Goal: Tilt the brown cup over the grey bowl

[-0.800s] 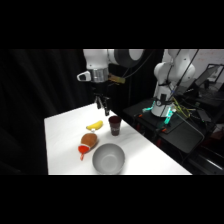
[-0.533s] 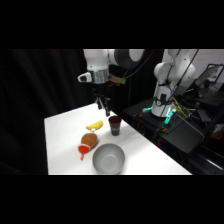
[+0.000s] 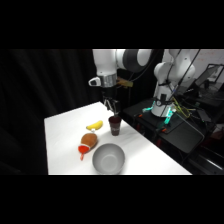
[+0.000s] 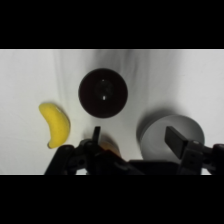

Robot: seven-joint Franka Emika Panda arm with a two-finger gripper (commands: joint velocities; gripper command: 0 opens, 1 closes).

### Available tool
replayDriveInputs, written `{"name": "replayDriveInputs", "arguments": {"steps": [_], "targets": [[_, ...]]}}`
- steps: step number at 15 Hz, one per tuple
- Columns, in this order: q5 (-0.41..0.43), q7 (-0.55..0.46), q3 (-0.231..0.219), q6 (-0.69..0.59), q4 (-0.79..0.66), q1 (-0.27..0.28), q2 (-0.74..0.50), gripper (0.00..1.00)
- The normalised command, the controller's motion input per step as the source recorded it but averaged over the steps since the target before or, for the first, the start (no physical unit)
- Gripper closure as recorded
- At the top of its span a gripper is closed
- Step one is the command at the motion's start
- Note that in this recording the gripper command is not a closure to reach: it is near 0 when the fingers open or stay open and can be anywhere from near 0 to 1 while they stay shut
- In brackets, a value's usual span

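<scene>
White table (image 3: 65, 145), brown cup (image 4: 103, 93) upright, mouth up beside grey bowl (image 3: 108, 159); fingers (image 4: 176, 141) apart above.

a white counter (image 3: 65, 132) fills the lower middle of the side view, brightly lit from above. dark, curtain-like blackness (image 3: 45, 80) closes it in from nine to twelve o'clock. at three o'clock stands a dark bench (image 3: 185, 135) of cluttered equipment, with a teal glow (image 3: 167, 114) on it.
</scene>
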Motion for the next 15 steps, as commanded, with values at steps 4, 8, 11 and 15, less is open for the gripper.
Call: {"name": "replayDriveInputs", "arguments": {"steps": [4,8,11,15], "targets": [[0.162,0.18,0.057,0.48,-0.41,0.037,-0.19,0.0],[0.154,0.1,0.053,0.6,-0.34,0.05,0.0,0.0],[0.098,0.05,0.022,0.59,-0.16,0.026,0.18,0.0],[-0.041,0.1,-0.005,0.43,-0.03,0.027,0.23,0.0]]}}
